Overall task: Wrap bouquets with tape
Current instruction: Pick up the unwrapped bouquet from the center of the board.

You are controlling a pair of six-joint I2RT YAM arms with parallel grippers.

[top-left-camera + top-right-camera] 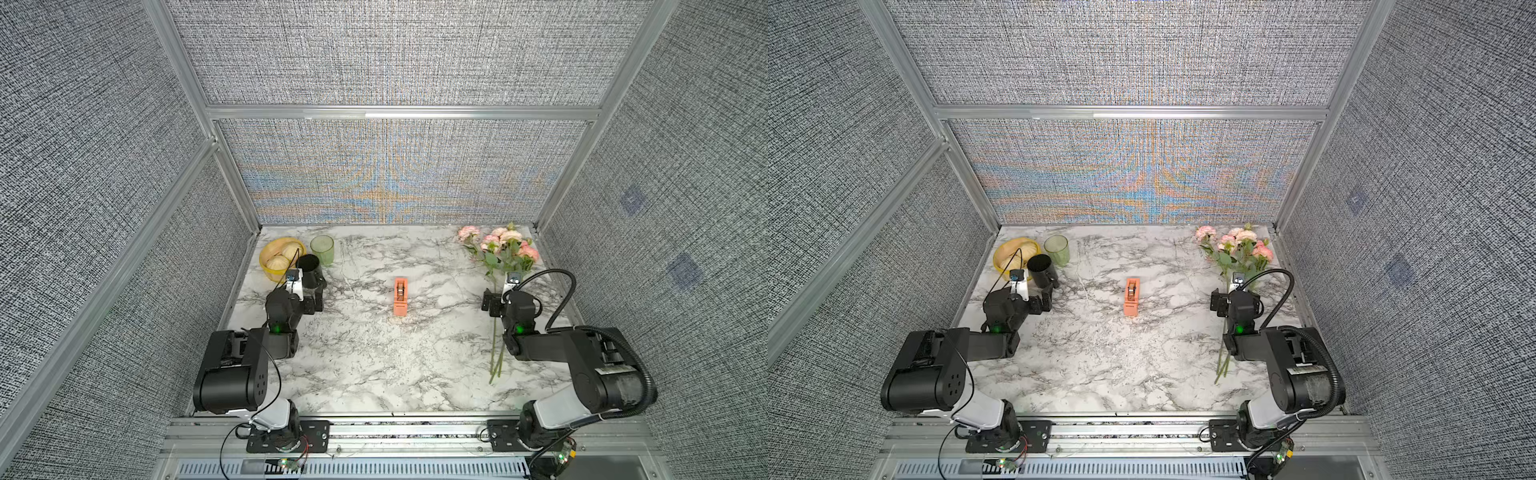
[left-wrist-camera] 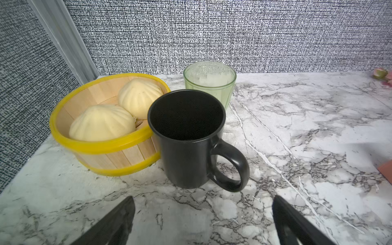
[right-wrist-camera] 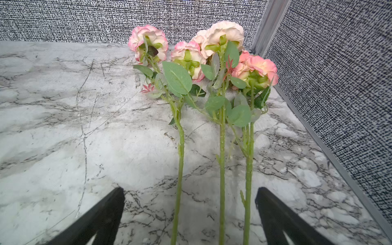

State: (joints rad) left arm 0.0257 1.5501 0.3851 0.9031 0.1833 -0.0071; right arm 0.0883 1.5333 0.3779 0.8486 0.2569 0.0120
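Nearest us, our left gripper (image 2: 203, 199) hangs wide open and empty before a black mug (image 2: 188, 152). Our right gripper (image 3: 189, 192) gapes just as wide over the flowers (image 1: 505, 251), whose three loose stems run between its jaws ungripped. Farther in, the tape dispenser (image 1: 400, 296) sits untouched in the middle of the table (image 1: 374, 365), well apart from both. The blooms lie by the far right corner. We judge nothing is wrapped yet: gathering and taping remain.

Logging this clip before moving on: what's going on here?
Nothing is held yet. The right gripper is open over the stems of the bouquet, which lies loose on the marble table. The left gripper is open, facing a black mug. The tape dispenser sits untouched mid-table between the arms.
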